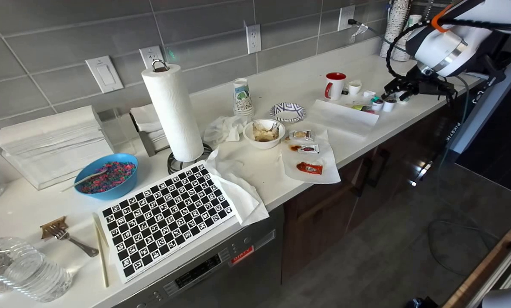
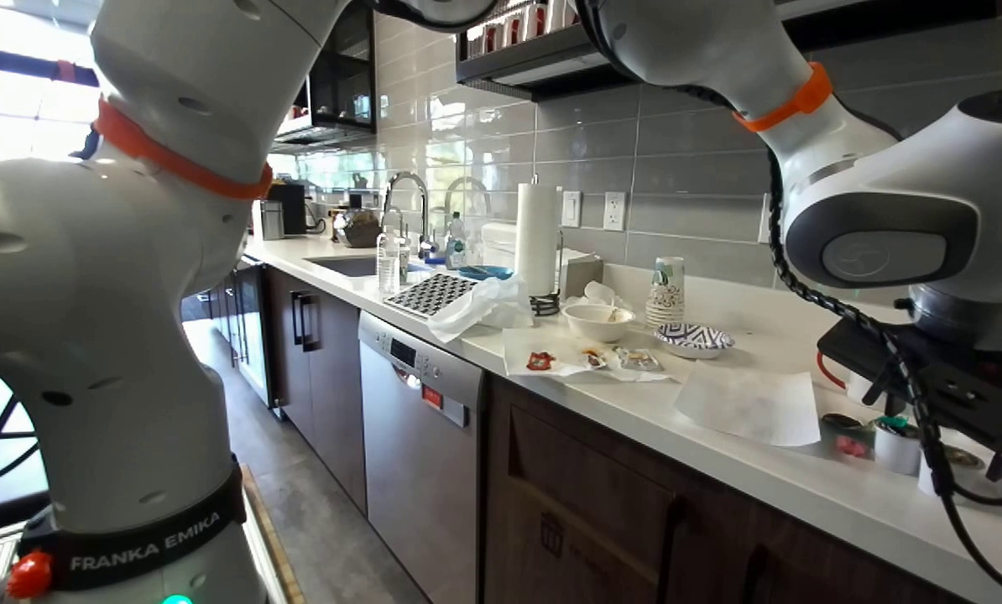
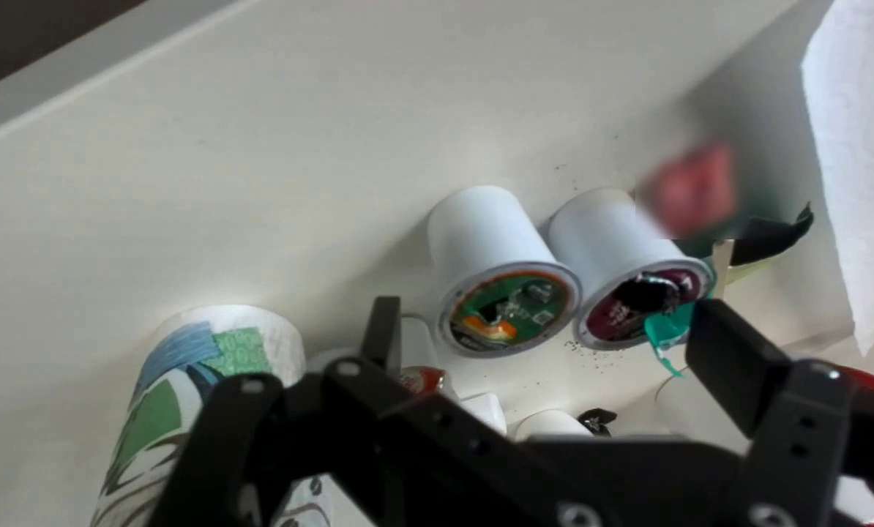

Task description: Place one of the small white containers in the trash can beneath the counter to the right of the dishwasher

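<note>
By the red-and-white mug [image 1: 338, 89], on its side toward the front edge of the tabletop [image 3: 276, 146], I see a green-topped white container [image 3: 499, 263] and a maroon-topped white container [image 3: 622, 260] side by side; the end effector [image 3: 544, 335] hangs near them, jaws parted wide.

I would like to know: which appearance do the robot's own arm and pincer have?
The arm is white, with smooth rounded segments and orange straps. A black cable runs along it. Low down, a black collar reads FRANKA EMIKA in pale letters. The pincer is black and angular, with two blocky fingers.
</note>
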`<state>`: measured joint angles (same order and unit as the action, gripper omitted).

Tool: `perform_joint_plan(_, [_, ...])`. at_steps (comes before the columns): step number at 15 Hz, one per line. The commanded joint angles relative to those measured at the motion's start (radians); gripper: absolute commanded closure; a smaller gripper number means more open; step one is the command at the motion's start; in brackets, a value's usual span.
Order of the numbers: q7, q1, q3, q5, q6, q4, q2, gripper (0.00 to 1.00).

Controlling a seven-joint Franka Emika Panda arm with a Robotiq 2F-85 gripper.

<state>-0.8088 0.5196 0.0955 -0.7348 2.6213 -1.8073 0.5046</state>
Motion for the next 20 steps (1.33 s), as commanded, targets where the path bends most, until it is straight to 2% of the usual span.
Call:
perform_joint_plan(1, [-0.016, 0.023, -0.023, 0.006, -0.020, 0.039, 0.032, 0.00])
perform_joint_plan(9, [-0.004, 0.016, -0.017, 0.026, -0.008, 0.017, 0.014, 0.00])
perform_joint_plan(12, [0.002, 0.014, -0.014, 0.033, -0.003, 0.004, 0.009, 0.06])
perform_joint_plan(13, [0.004, 0.013, -0.012, 0.034, 0.000, -0.002, 0.006, 0.11])
perform_joint_plan(15, [0.007, 0.012, -0.009, 0.035, 0.005, -0.013, 0.001, 0.09])
perform_joint_plan(20, [0.010, 0.011, -0.004, 0.035, 0.012, -0.029, -0.006, 0.10])
